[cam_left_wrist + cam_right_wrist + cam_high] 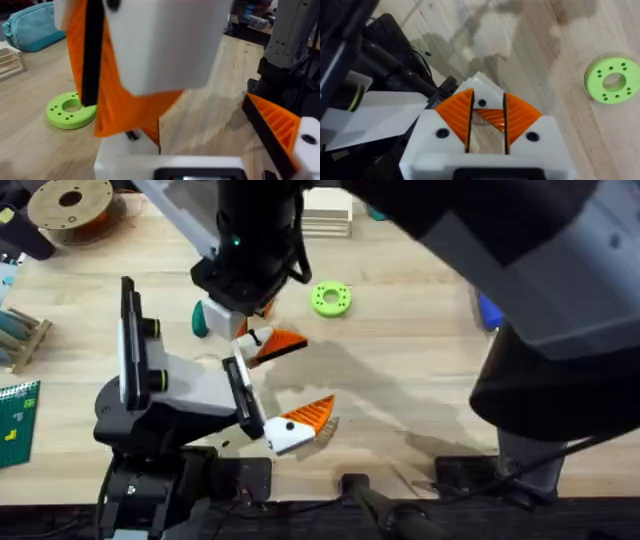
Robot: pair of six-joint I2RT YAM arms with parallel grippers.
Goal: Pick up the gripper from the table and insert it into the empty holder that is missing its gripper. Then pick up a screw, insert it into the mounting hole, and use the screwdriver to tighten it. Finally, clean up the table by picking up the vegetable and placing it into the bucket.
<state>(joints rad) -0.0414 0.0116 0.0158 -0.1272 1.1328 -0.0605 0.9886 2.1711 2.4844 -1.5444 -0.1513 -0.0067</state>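
Two pincers mid-counter point(420, 395) | right pincer point(487, 131) pinching the gripper point(490, 117) | left pincer point(300, 423) spread, beside it | green ring point(331, 299) far-right of both

You get bright, even light; soft shadows fall on the tabletop point(400, 380), and the near right arm point(520, 270) blurs
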